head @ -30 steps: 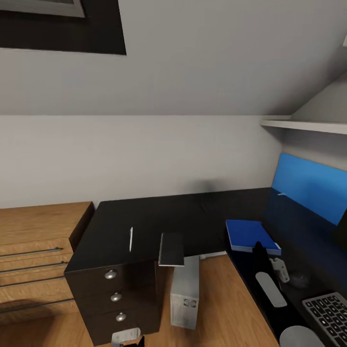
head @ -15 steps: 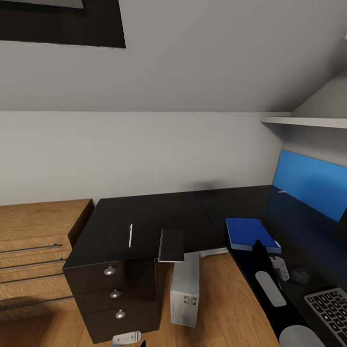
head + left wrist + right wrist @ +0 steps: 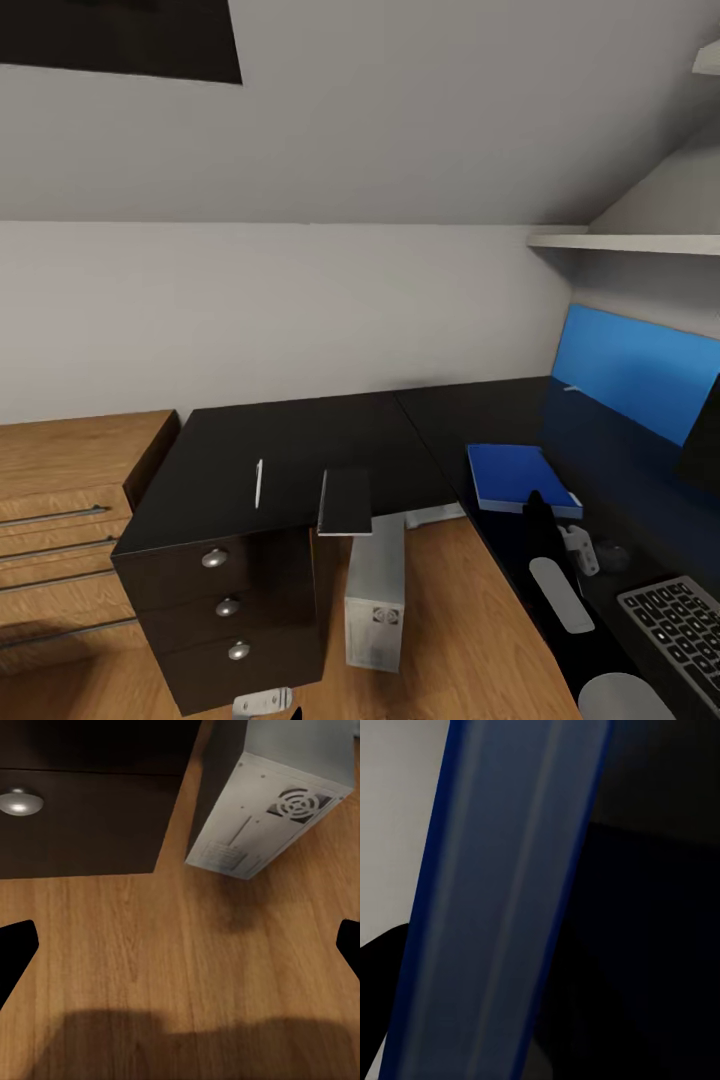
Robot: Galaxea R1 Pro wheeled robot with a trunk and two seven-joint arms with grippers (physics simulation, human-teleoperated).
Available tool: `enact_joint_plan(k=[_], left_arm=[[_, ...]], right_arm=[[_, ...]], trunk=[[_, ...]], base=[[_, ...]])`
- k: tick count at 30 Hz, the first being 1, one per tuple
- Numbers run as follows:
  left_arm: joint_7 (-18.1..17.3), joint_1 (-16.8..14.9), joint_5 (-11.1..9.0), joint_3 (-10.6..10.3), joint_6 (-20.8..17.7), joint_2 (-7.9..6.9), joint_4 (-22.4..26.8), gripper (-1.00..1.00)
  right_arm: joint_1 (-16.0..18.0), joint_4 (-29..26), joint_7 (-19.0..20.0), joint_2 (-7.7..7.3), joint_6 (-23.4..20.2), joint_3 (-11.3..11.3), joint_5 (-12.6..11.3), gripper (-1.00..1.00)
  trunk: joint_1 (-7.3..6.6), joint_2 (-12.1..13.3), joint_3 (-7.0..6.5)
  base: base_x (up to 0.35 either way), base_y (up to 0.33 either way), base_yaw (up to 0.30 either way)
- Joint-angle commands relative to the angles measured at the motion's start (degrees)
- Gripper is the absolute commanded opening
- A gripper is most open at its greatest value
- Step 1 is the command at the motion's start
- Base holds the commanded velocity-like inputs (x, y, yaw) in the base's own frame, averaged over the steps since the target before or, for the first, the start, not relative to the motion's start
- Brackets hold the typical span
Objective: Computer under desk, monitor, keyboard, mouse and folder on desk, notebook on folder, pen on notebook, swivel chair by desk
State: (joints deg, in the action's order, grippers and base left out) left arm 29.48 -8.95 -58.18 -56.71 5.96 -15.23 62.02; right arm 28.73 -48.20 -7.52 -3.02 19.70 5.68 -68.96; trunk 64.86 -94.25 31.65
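the glossy black l-shaped desk point(image 3: 330, 440) carries a thin white pen point(image 3: 259, 483), a flat grey notebook point(image 3: 345, 501) overhanging its edge, and a bright blue folder point(image 3: 515, 477). the boxy pale computer point(image 3: 375, 590) stands beneath. left gripper point(image 3: 180, 949) spread wide over wood-grain floor; right gripper's state: cannot tell.

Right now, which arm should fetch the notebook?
Left, probably. The notebook overhangs the desk edge on the left side, above the left gripper, which is open and low by the computer. The right arm is stretched toward the folder, farther off.
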Motion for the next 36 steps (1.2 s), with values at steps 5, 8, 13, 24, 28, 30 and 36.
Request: enact_joint_plan(k=[5,8,13,24,28,30,36], left_arm=[[0.28,-0.11,-0.61,-0.33,0.54,-0.07,0.03,1.0],[0.26,-0.11,-0.62,-0.33,0.54,-0.07,0.03,1.0],[0.25,-0.09,-0.62,-0.33,0.54,-0.06,0.03,1.0],[0.26,-0.11,-0.61,-0.33,0.54,-0.07,0.03,1.0],[0.24,-0.11,-0.57,-0.33,0.54,-0.07,0.03,1.0],[0.23,-0.11,-0.55,-0.33,0.6,-0.07,0.03,1.0],[0.25,-0.09,-0.54,-0.33,0.63,-0.07,0.03,1.0]], right_arm=[[0.01,2.23,-0.08,-0.05,0.43,0.03,-1.35,-1.0],[0.01,2.12,-0.05,-0.03,0.43,0.03,-1.35,-1.0],[0.01,2.12,0.04,0.01,0.49,0.03,-1.35,-1.0],[0.01,0.44,0.16,-0.05,0.28,-0.01,-1.35,-1.0],[0.01,-1.28,0.08,-0.05,0.12,-0.07,-1.39,-1.0],[0.01,-1.44,0.07,-0.1,0.05,-0.11,-1.37,-1.0],[0.01,-1.55,0.14,-0.09,0.02,-0.14,-1.41,-1.0]], trunk=[[0.0,-0.03,0.08],[0.0,-0.03,0.08],[0.0,-0.03,0.08],[0.0,-0.03,0.08],[0.0,-0.03,0.08],[0.0,-0.03,0.08],[0.0,-0.03,0.08]], base=[[0.0,0.0,-0.015],[0.0,0.0,-0.002],[0.0,0.0,-0.001],[0.0,0.0,-0.034],[0.0,0.0,-0.001],[0.0,0.0,0.0],[0.0,0.0,0.0]])
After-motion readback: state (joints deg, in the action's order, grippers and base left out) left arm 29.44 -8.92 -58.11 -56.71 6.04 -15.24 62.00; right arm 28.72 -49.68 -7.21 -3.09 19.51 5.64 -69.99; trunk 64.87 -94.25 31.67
